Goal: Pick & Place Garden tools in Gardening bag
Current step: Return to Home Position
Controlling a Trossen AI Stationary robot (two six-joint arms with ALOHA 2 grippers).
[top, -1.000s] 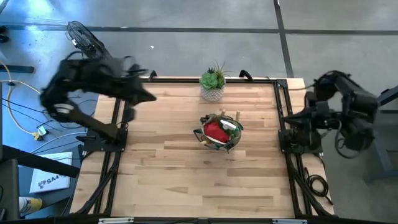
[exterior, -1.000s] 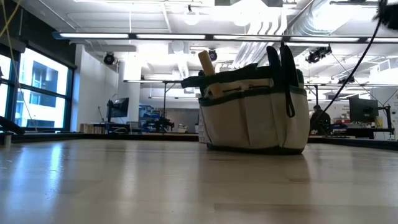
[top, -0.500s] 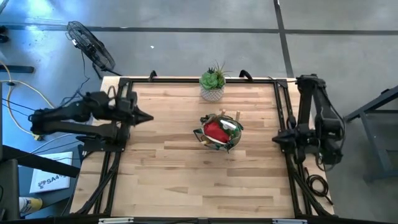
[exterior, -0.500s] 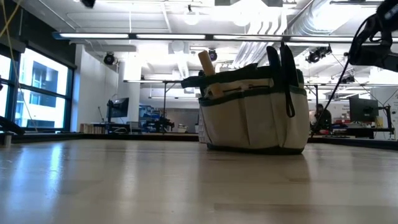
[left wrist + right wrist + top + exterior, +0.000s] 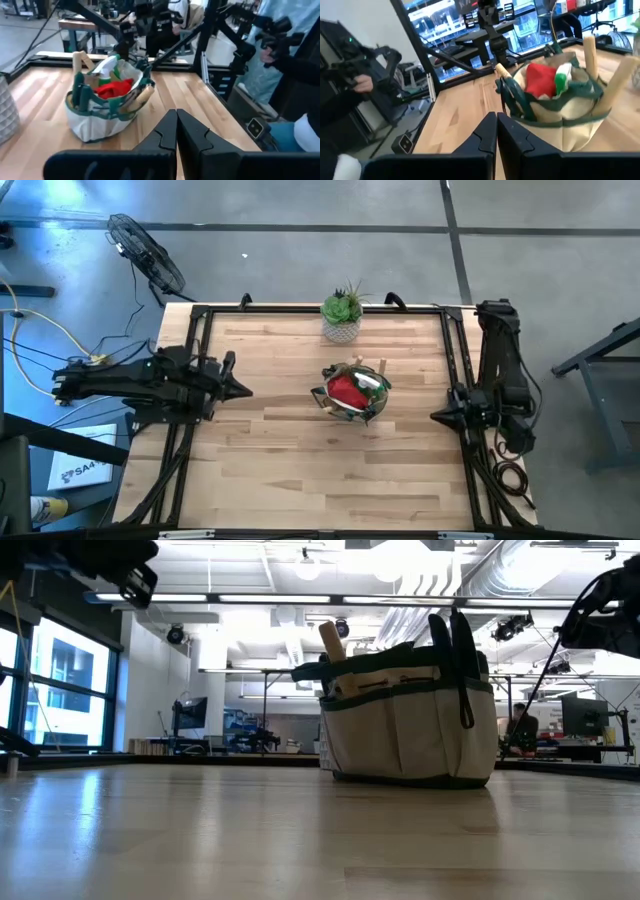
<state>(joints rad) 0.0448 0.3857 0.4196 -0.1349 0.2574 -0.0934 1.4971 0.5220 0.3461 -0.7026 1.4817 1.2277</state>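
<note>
A wooden table [image 5: 300,470] is seen from above, with a small round tan canvas bag [image 5: 410,735] standing upright near its middle, a little toward the far edge and the right side. The bag has a dark green rim, side pockets and dark loop handles [image 5: 462,670]. It is packed full. A red glove [image 5: 347,391] lies on top in the centre, a pale wooden handle [image 5: 331,640] sticks up above the rim at one side, and a green and white item [image 5: 563,74] shows just beside the red. The other tools inside are too crowded to tell apart. Behind the bag, at the far edge of the table, a spiky green plant [image 5: 345,305] sits in a white pot [image 5: 341,330], near the bag but not touching it. The left gripper [image 5: 243,391] is at the left edge of the table, pointing toward the bag and well apart from it, its two dark fingers pressed together with nothing between them. The right gripper [image 5: 436,417] is at the right edge, also pointing inward and well apart from the bag, its fingers likewise closed on nothing. A fan [image 5: 148,252] stands on the grey floor beyond the far left corner, and a person's hand [image 5: 364,82] shows beyond the table's edge in the right wrist view
</note>
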